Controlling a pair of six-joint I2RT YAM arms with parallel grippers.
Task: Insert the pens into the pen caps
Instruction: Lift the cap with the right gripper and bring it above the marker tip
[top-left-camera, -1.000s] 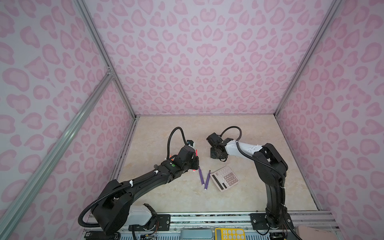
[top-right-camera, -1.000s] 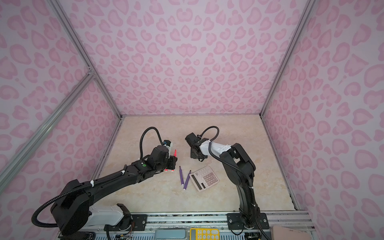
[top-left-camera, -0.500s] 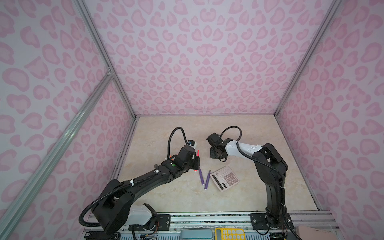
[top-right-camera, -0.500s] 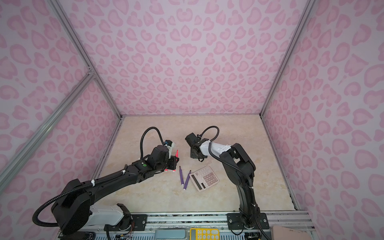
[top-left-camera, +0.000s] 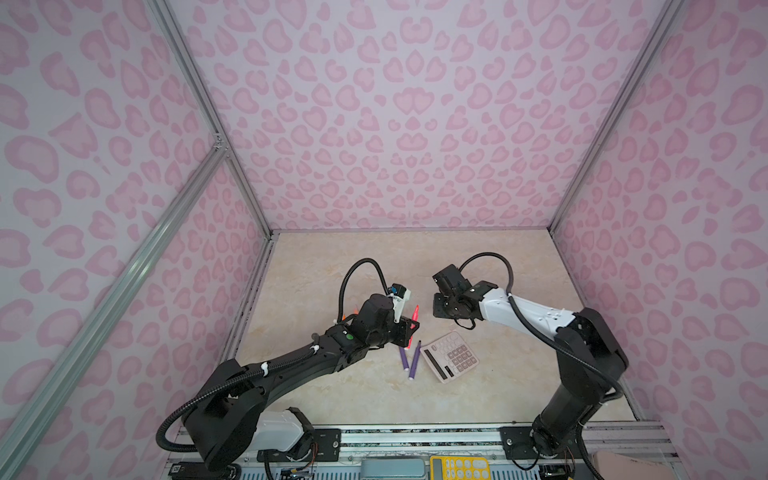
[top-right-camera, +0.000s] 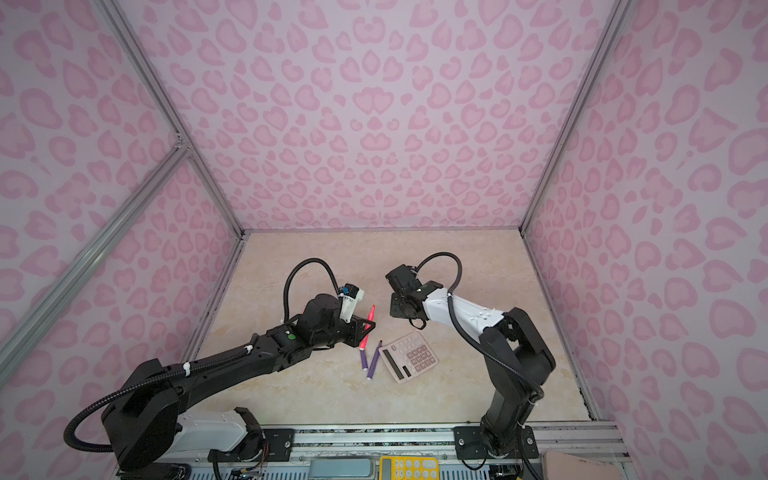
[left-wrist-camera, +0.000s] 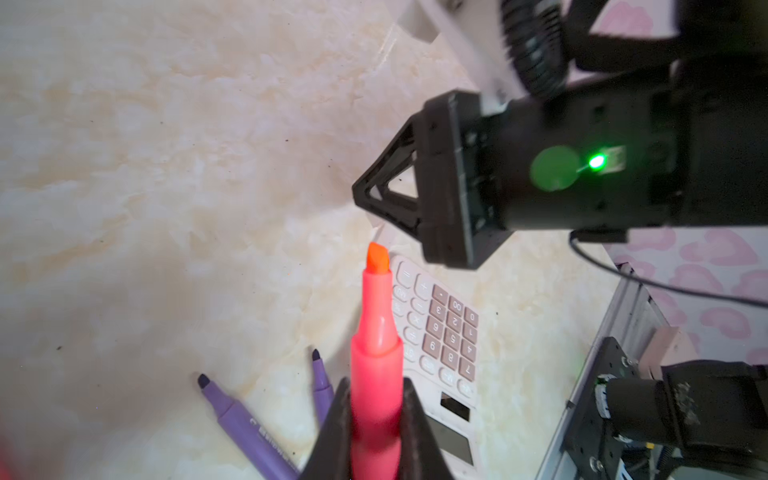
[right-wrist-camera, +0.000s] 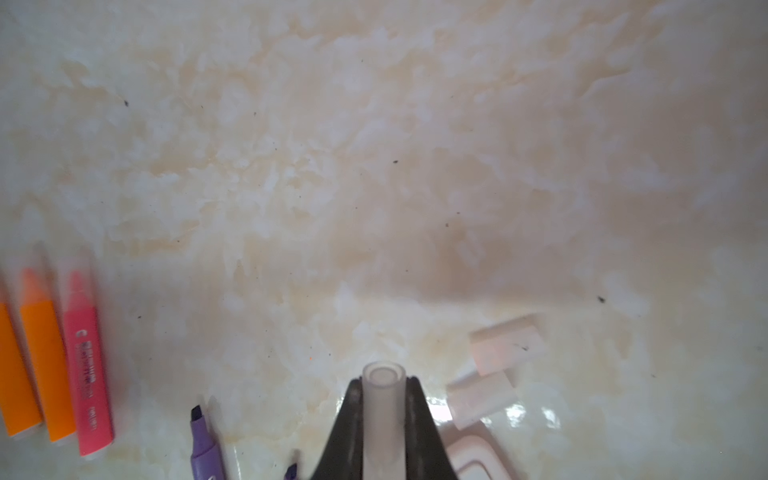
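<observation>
My left fingers (left-wrist-camera: 330, 438) clamp the pink-red pen (left-wrist-camera: 376, 357), its long axis running near to far with tip raised, while my right fingers (right-wrist-camera: 351, 419) pinch a clear cap (right-wrist-camera: 382, 395) just right of that tip, mouth turned leftward, not yet in line with it.

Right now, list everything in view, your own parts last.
pink calculator: one, pink, on the table.
purple pens: two, purple, uncapped, beside the pink calculator.
orange pens: two, orange, side by side on the table.
loose pink-red pen: one, pink-red, beside the orange pens.
held pink-red pen: one, pink-red, uncapped, raised over the table.
held clear cap: one, clear, gripped over the table.
loose clear caps: two, clear, near the pink calculator.
yellow calculator: one, yellow, front rail.
left gripper: one, black, shut on the held pink-red pen.
right gripper: one, black, shut on the held clear cap.
</observation>
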